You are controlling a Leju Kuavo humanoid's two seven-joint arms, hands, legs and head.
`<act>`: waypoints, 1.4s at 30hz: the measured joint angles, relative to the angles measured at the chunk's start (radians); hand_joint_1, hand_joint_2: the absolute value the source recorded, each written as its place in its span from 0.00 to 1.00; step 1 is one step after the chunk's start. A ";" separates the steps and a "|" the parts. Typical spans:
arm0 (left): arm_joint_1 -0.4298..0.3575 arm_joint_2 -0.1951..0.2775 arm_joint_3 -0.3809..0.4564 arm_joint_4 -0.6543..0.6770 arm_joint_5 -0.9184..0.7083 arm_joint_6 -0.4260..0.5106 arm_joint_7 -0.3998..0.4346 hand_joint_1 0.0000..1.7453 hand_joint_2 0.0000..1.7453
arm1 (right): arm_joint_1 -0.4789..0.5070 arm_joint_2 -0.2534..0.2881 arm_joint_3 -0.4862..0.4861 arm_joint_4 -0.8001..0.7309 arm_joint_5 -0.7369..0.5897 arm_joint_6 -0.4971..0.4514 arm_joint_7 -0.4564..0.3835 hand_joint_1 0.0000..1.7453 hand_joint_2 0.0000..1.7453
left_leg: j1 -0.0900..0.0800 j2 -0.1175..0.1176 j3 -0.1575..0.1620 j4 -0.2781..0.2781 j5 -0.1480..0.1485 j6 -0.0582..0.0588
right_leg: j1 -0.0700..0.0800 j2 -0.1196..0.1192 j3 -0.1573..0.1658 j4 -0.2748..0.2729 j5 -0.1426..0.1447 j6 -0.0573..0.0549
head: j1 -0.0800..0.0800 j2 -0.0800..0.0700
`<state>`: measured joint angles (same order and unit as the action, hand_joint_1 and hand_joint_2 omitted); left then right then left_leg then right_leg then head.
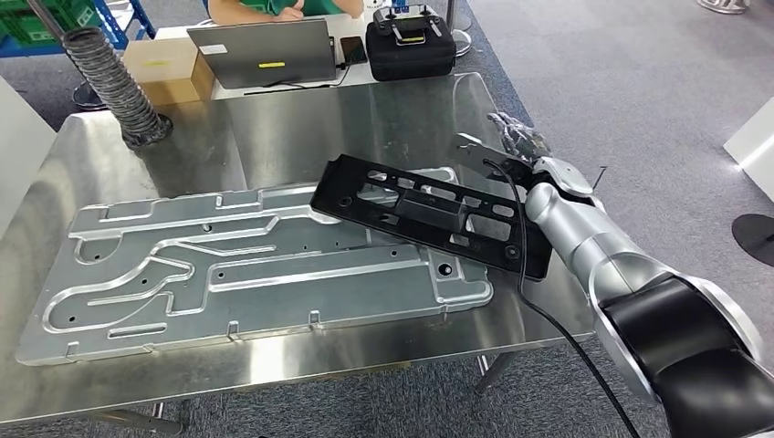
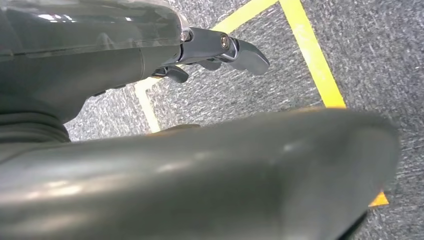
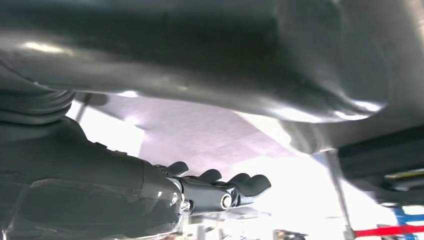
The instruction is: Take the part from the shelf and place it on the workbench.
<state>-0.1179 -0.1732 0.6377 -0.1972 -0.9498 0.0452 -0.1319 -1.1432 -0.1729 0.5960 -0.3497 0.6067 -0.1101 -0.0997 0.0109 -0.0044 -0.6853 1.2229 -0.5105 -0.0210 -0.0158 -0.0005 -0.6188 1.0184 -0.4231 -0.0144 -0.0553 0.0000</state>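
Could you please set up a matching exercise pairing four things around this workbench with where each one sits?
Things:
1. black part
2. large silver plate
3. grey ribbed hose
4. laptop

Places:
A. standing at the workbench's far left corner
B. on the table beyond the workbench, next to a cardboard box
C. flat on the workbench, covering most of its near half
D. lying with one end on the silver plate, its other end by the right hand

Pairs: 1-D, 2-C, 3-A, 4-B
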 joint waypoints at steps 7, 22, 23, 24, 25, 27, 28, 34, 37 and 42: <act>0.009 -0.001 0.009 0.000 0.007 0.005 -0.015 0.00 0.00 | 0.011 -0.089 -0.022 0.003 0.031 -0.021 0.032 0.00 0.00 | -0.009 -0.003 0.101 -0.215 0.073 0.036 | 0.000 0.001 -0.003 -0.005 0.008 0.036 | 0.000 0.000; 0.010 -0.005 0.019 0.000 0.031 0.010 -0.021 0.00 0.00 | 0.076 -0.288 -0.140 0.018 0.006 -0.053 0.040 0.00 0.00 | -0.017 -0.007 0.087 -0.209 0.081 0.038 | 0.003 0.000 0.015 -0.004 -0.011 0.026 | 0.000 0.000; 0.011 -0.005 0.021 0.000 0.034 0.013 -0.021 0.00 0.00 | 0.090 -0.300 -0.156 0.019 -0.014 -0.061 0.034 0.00 0.00 | -0.017 -0.006 0.084 -0.200 0.072 0.033 | 0.000 0.000 0.015 -0.006 -0.009 0.021 | 0.000 0.000; 0.012 -0.004 0.024 0.000 0.036 0.015 -0.021 0.00 0.00 | 0.105 -0.312 -0.175 0.019 -0.035 -0.070 0.027 0.00 0.00 | -0.017 -0.005 0.074 -0.174 0.051 0.028 | -0.003 -0.001 0.015 -0.008 -0.007 0.016 | 0.000 0.000; 0.014 -0.004 0.027 0.000 0.037 0.017 -0.021 0.00 0.00 | 0.122 -0.324 -0.196 0.020 -0.054 -0.079 0.021 0.00 0.00 | -0.016 -0.003 0.055 -0.128 0.021 0.024 | -0.005 -0.002 0.014 -0.009 -0.006 0.013 | 0.000 0.000; 0.017 -0.004 0.032 0.000 0.038 0.020 -0.021 0.00 0.00 | 0.163 -0.350 -0.242 0.022 -0.085 -0.098 0.013 0.00 0.00 | -0.013 -0.002 -0.001 0.009 -0.049 0.017 | -0.005 -0.006 0.013 -0.008 -0.005 0.011 | 0.000 0.000; 0.020 -0.004 0.034 0.000 0.038 0.022 -0.021 0.00 0.00 | 0.185 -0.363 -0.263 0.024 -0.095 -0.105 0.011 0.00 0.00 | -0.011 -0.002 -0.023 0.062 -0.068 0.016 | -0.004 -0.008 0.012 -0.008 -0.005 0.011 | 0.000 0.000; 0.028 -0.003 0.039 0.000 0.035 0.026 -0.021 0.00 0.00 | 0.320 -0.445 -0.393 0.024 -0.149 -0.136 -0.022 0.00 0.00 | -0.015 -0.003 0.112 -0.191 0.048 0.039 | 0.000 -0.011 0.012 -0.007 -0.004 0.020 | 0.000 0.000; 0.029 -0.002 0.039 0.000 0.032 0.026 -0.019 0.00 0.00 | 0.405 -0.479 -0.469 0.021 -0.180 -0.146 -0.045 0.00 0.00 | -0.017 -0.005 0.123 -0.218 0.056 0.049 | 0.000 -0.012 0.012 -0.013 0.003 0.039 | 0.000 0.000; 0.026 -0.003 0.039 0.000 0.029 0.023 -0.013 0.00 0.00 | 0.540 -0.511 -0.600 0.015 -0.232 -0.164 -0.078 0.00 0.00 | -0.015 -0.004 0.124 -0.249 0.084 0.072 | -0.008 -0.002 -0.062 0.168 -0.115 0.062 | 0.001 0.000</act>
<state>-0.0920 -0.1761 0.6771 -0.1972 -0.9213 0.0684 -0.1453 -0.6031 -0.6844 -0.0045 -0.3348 0.3750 -0.2744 -0.1774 -0.0038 -0.0083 -0.5611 0.9744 -0.4264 0.0511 -0.0233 -0.0028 -0.6810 1.1863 -0.5381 0.0475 -0.0546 0.0000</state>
